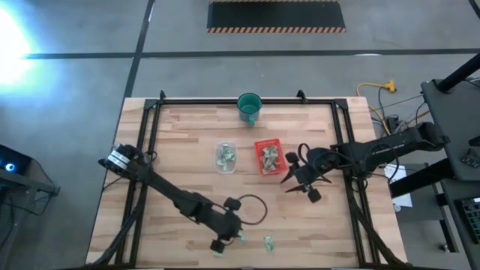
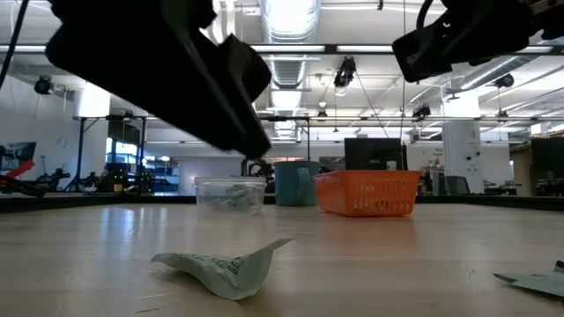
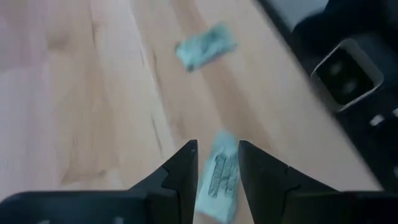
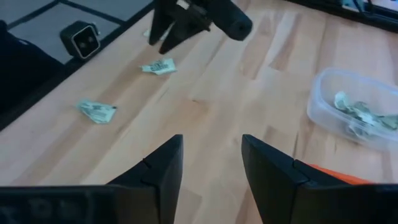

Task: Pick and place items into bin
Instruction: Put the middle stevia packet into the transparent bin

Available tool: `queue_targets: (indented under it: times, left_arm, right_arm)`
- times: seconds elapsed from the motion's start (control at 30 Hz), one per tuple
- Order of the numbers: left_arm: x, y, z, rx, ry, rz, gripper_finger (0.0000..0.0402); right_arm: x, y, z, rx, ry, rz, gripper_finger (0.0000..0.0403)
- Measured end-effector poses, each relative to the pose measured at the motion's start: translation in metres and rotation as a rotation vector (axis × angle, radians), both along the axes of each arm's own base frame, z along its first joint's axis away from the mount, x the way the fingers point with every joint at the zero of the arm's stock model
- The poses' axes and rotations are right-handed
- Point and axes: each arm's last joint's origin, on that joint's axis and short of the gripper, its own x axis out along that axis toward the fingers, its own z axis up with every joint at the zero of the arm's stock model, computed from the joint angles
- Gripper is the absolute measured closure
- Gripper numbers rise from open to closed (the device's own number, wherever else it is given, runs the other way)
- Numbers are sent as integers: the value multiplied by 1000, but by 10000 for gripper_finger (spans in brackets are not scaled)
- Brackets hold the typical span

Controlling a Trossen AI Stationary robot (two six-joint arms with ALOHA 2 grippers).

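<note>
The left hand (image 3: 217, 163) hangs at the near edge of the tabletop (image 1: 187, 142), fingers part open astride a crumpled green-and-white piece (image 3: 219, 177), not yet gripping it. Judgement: descend until the tips touch the wood, centre the piece, then close gently; thin wrinkled paper slips out easily. A second piece (image 1: 268, 241) lies just beside. Other pieces fill the clear plastic tub (image 1: 226, 157) and the orange mesh tray (image 1: 268, 157). The right hand (image 4: 211, 165) waits open, empty, near the tray.
</note>
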Motion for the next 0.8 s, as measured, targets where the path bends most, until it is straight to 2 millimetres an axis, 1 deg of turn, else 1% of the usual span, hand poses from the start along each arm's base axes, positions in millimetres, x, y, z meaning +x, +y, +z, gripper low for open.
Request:
queue_targets:
  times: [0.1, 0.23, 0.47, 0.6, 0.73, 0.8]
  left_arm:
    - [8, -5, 0, 52, 67, -10, 300]
    - [15, -10, 1, 99, 120, -27, 279]
    - [14, -10, -1, 106, 144, -23, 219]
    - [14, -10, -3, 122, 139, -40, 199]
    - [14, -10, -20, 149, 184, -53, 196]
    - [15, -11, -25, 141, 198, -66, 196]
  right_arm:
    - [0, 2, -2, -2, 6, 11, 251]
    - [0, 2, -1, -2, 2, 10, 252]
    - [0, 2, -1, -6, 1, 13, 252]
    - [0, 2, -1, -14, -2, 19, 257]
    - [0, 2, -2, -14, -1, 19, 261]
    - [0, 2, -2, -14, -1, 18, 262]
